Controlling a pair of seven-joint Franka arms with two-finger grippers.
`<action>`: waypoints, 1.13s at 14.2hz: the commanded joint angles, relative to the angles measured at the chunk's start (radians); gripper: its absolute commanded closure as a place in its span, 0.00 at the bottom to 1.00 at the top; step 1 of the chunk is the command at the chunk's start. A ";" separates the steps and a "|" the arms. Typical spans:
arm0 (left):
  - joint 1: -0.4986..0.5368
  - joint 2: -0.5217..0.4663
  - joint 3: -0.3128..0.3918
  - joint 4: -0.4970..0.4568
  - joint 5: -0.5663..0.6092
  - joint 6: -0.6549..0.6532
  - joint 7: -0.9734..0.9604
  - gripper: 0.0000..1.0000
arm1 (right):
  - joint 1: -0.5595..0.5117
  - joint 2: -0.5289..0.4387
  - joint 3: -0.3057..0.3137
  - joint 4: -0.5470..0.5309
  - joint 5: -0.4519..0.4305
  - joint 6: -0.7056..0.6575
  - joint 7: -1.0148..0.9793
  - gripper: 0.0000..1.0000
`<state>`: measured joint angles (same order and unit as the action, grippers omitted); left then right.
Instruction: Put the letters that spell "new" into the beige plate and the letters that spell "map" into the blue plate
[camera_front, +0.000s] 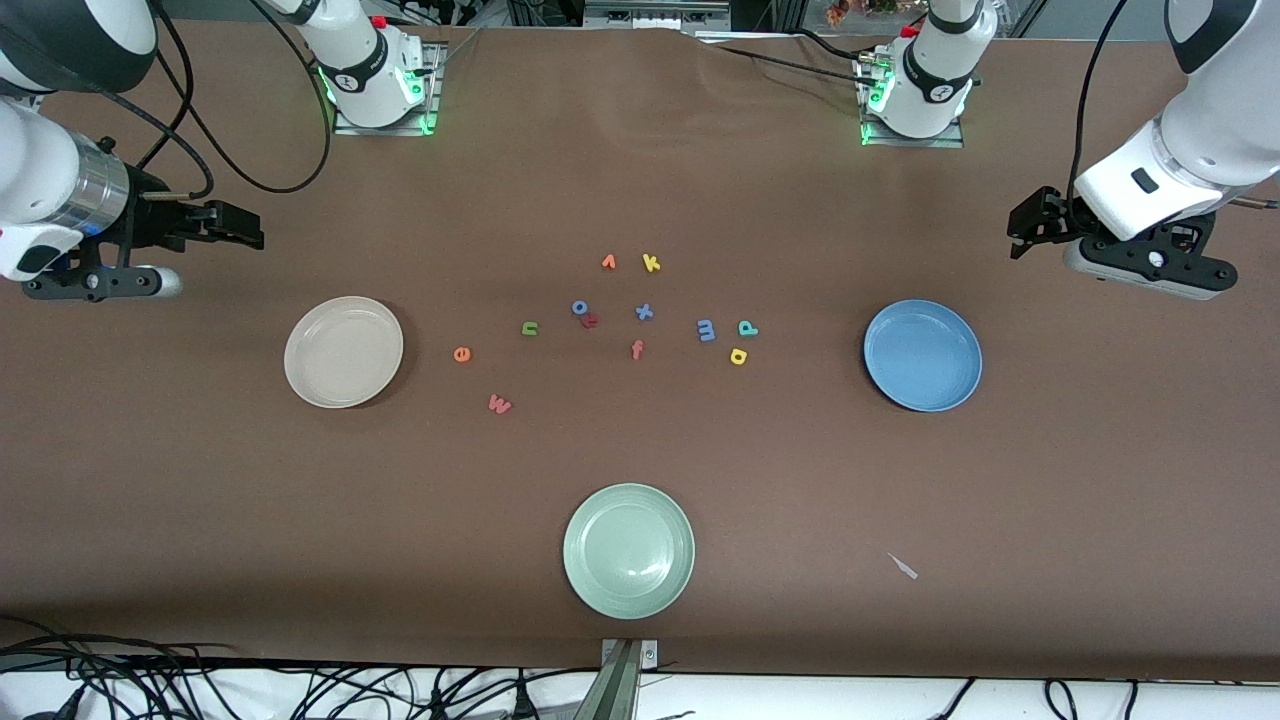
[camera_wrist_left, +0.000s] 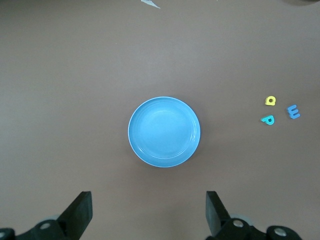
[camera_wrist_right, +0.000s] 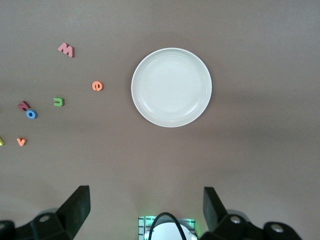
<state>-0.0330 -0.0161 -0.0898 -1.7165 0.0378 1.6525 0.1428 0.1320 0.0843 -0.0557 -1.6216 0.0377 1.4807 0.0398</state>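
Both claws wide open, empty: left claw (camera_wrist_left: 148, 215) over desk by blue plate (camera_front: 922, 355), right claw (camera_wrist_right: 145, 212) by beige plate (camera_front: 343, 351). n (camera_front: 530, 328), e (camera_front: 461, 354), w (camera_front: 499, 404), m (camera_front: 706, 330), a (camera_front: 738, 356), p (camera_front: 747, 328) loose between plates (probably light, squashy foam); pinch flat edges.

1. The blue plate (camera_wrist_left: 164, 132) sits on the brown table (camera_wrist_left: 75, 75) with nothing in it.
2. The yellow a (camera_wrist_left: 270, 101), teal p (camera_wrist_left: 268, 120) and blue m (camera_wrist_left: 293, 112) lie close together near it.
3. The left gripper (camera_wrist_left: 149, 212) hangs with its fingers (camera_wrist_left: 80, 210) wide apart.
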 joint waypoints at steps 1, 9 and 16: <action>-0.004 0.004 0.009 0.020 -0.010 -0.011 0.014 0.00 | -0.006 -0.006 0.005 -0.003 0.002 -0.010 0.006 0.00; -0.004 0.004 0.009 0.018 -0.010 -0.011 0.014 0.00 | -0.006 -0.006 0.007 -0.003 0.002 -0.010 0.006 0.00; 0.002 0.016 0.010 0.015 -0.007 0.023 0.004 0.00 | -0.006 -0.006 0.005 -0.003 0.002 -0.010 0.006 0.00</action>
<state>-0.0318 -0.0152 -0.0852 -1.7165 0.0378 1.6671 0.1420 0.1320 0.0843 -0.0557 -1.6216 0.0377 1.4806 0.0399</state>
